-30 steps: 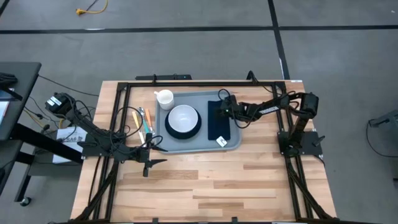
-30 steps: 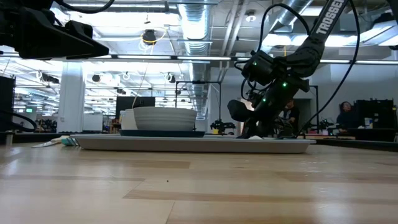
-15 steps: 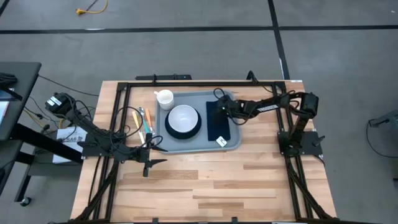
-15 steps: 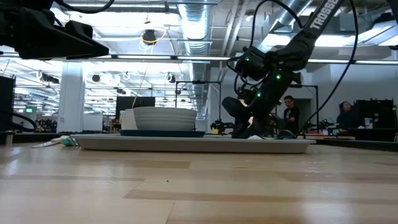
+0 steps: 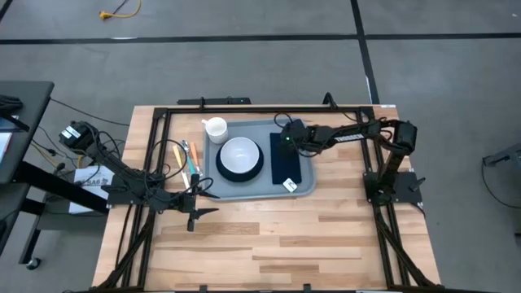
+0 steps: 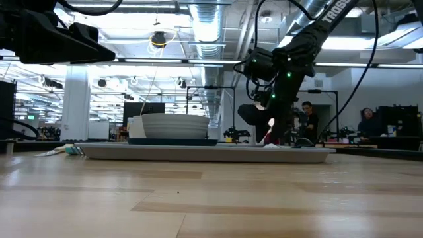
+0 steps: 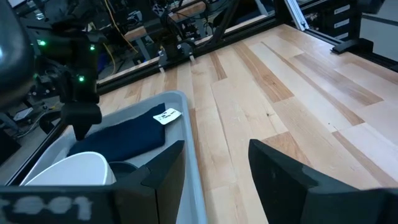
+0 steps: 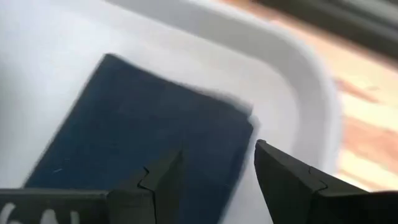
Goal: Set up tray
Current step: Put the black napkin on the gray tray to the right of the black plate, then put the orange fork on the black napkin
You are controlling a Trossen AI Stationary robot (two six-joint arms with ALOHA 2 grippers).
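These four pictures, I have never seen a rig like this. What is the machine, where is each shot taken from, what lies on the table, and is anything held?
It is a robot with two dark arms at a wooden table, each ending in two-fingered jaws. One picture looks straight down, one looks level across the table top, and two come from cameras on the arms' wrists.

On the table lies a grey-blue tray. In it sit a white bowl on a dark plate, and beside them a folded navy napkin with a small white tag. A white cup stands at the tray's far left corner, and some cutlery with coloured handles lies on the wood left of the tray.

The right gripper hangs over the napkin's far end, jaws open, holding nothing. The left gripper waits near the tray's near left corner, open and empty too.
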